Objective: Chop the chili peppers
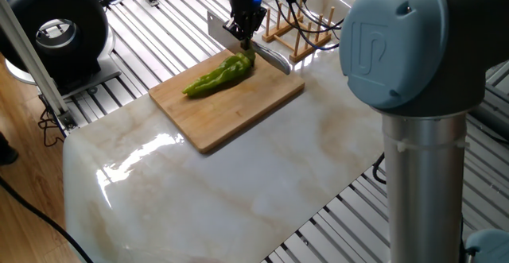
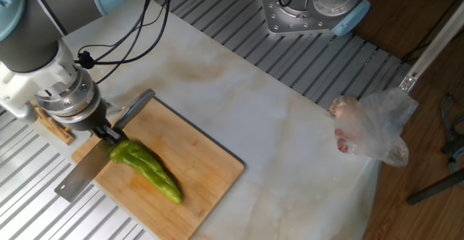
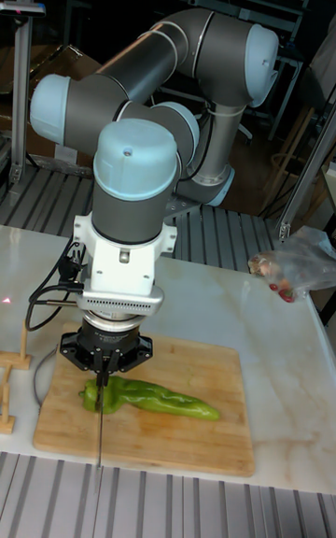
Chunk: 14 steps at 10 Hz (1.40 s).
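One long, wrinkled, light-green chili pepper [image 1: 216, 75] [image 2: 148, 171] [image 3: 159, 398] lies whole on a wooden cutting board [image 1: 238, 112] [image 2: 206, 171] [image 3: 187, 445]. My gripper [image 1: 241, 42] [image 2: 109, 133] [image 3: 101, 375] hangs over the pepper's thick stem end, shut on a knife [image 1: 220, 29] [image 2: 81, 176]. The blade crosses that end of the pepper, and its flat tip [image 1: 270, 59] [image 2: 135, 105] sticks out past the board's edge. In the tall fixed view the blade [image 3: 98, 426] shows edge-on as a thin line.
A small wooden rack [image 1: 298, 32] stands just behind the board. A plastic bag [image 2: 370, 127] [image 3: 294, 272] with reddish contents lies at the marble slab's far edge. A black round device [image 1: 60, 32] sits off the slab. The arm's grey column [image 1: 417, 160] fills the foreground.
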Tool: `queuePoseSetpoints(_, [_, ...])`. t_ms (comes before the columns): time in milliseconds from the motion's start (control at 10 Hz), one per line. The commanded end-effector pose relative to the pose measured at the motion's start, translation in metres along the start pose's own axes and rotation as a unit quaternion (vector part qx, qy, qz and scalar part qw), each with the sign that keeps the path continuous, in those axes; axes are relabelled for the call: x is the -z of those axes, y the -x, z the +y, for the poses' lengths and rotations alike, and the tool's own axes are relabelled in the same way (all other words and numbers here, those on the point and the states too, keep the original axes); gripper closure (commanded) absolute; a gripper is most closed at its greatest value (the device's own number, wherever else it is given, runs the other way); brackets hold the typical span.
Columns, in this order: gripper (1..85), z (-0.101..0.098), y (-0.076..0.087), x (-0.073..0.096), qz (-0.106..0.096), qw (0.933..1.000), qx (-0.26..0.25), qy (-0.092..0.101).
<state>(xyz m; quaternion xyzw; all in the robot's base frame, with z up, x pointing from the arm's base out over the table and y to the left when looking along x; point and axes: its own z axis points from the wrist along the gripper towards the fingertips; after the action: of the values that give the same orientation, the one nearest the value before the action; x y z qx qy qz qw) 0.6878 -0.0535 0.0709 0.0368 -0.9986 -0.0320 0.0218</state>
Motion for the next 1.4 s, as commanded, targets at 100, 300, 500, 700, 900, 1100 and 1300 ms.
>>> queuePoseSetpoints(100, [84.3,0.001,-0.004,0.001,-0.002,1.0000,0.002,0.007])
queuePoseSetpoints(300, [84.3,-0.002,-0.006,-0.003,-0.004,1.0000,0.001,0.005])
queuePoseSetpoints(500, [84.3,-0.003,-0.005,-0.017,-0.017,0.9998,0.009,0.005])
queuePoseSetpoints(700, [84.3,0.001,-0.009,-0.017,-0.019,0.9997,0.011,0.014])
queuePoseSetpoints(900, [84.3,-0.002,-0.014,0.000,-0.003,0.9996,0.016,0.022])
queuePoseSetpoints(1100, [84.3,-0.013,-0.018,0.022,0.018,0.9994,0.018,0.025])
queuePoseSetpoints(1300, [84.3,-0.015,-0.015,0.019,0.015,0.9997,0.006,0.016])
